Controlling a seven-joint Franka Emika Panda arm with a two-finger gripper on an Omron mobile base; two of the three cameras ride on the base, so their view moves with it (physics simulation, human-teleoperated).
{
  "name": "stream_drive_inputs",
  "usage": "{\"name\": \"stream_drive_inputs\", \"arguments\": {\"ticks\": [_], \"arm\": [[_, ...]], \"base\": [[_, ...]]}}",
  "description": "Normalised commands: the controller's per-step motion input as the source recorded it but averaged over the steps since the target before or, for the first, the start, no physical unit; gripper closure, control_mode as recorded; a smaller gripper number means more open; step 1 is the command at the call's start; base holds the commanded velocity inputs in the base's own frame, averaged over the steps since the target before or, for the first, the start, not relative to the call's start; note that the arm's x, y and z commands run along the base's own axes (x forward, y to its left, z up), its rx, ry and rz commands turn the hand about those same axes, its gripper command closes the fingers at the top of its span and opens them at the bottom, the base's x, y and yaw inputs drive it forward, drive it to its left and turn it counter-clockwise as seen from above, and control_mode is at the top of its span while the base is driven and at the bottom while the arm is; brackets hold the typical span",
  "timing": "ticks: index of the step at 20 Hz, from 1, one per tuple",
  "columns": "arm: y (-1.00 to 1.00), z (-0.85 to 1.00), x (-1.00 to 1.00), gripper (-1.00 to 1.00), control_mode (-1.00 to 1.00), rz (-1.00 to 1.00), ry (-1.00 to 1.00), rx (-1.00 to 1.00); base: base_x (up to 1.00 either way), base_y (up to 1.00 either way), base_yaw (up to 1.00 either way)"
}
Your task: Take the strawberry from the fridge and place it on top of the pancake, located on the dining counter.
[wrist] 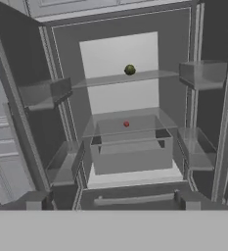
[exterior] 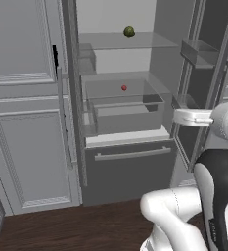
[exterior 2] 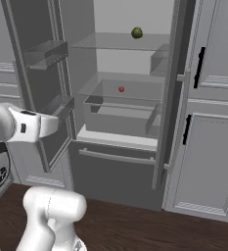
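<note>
The fridge (exterior: 130, 169) stands open, both doors swung wide, showing pale grey shelves and a lower drawer. The strawberry (exterior: 124, 88) (exterior 2: 121, 89) (wrist: 126, 124) is a tiny red berry on the middle shelf, above a clear bin. My gripper (wrist: 110, 203) faces the fridge from well in front of it, far from the berry. Its fingertips (wrist: 34, 201) stand wide apart at the bottom of the hand view, open with nothing between them. The pancake and the dining counter are out of view.
A dark green round item (exterior: 129, 32) (wrist: 130, 70) sits on the upper shelf. Door bins (wrist: 201, 73) jut from both open doors. Light grey panelled cabinets (exterior: 27, 147) (exterior 2: 208, 147) flank the fridge. The floor is dark wood (exterior: 86, 228).
</note>
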Motion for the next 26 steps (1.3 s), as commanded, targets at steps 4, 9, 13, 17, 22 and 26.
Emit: {"name": "stream_drive_inputs", "arguments": {"ticks": [4,9,13,17,22,26], "arm": [[0.0,0.0,0.0,-1.0,1.0,0.0,0.0,0.0],[0.0,0.0,0.0,-1.0,1.0,0.0,0.0,0.0],[0.0,0.0,0.0,-1.0,1.0,0.0,0.0,0.0],[0.0,0.0,0.0,-1.0,1.0,0.0,0.0,0.0],[0.0,0.0,0.0,-1.0,1.0,0.0,0.0,0.0],[0.0,0.0,0.0,-1.0,1.0,0.0,0.0,0.0]], "base": [[0.17,-0.01,-0.03],[0.87,-0.04,0.0],[1.0,-0.09,0.0],[1.0,-0.25,0.0],[1.0,-0.15,0.0],[1.0,-0.29,0.0]]}}
